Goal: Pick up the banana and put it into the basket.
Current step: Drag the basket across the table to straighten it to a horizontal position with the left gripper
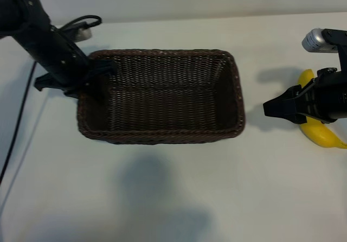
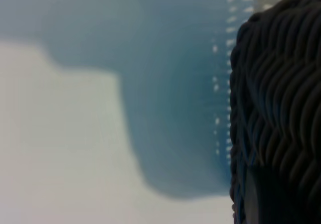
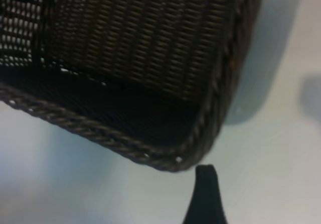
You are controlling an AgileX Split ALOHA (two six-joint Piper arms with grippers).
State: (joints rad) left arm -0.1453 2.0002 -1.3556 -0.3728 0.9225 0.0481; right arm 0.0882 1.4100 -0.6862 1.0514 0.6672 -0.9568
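The dark brown woven basket (image 1: 162,136) stands in the middle of the white table. My left gripper (image 1: 92,82) is at its left wall, shut on the braided rim, and the wicker (image 2: 281,108) fills one side of the left wrist view. The yellow banana (image 1: 324,134) lies on the table to the right of the basket. My right gripper (image 1: 269,109) hovers over the banana's middle, open and holding nothing, its tips pointing at the basket's right wall. In the right wrist view one black finger (image 3: 204,199) shows just short of a basket corner (image 3: 170,158); the banana is out of that view.
A black cable (image 1: 16,128) runs down the table's left side from the left arm. A silver cylinder (image 1: 320,40) sits on the right arm above the banana. Bare table lies in front of the basket and between it and the right gripper.
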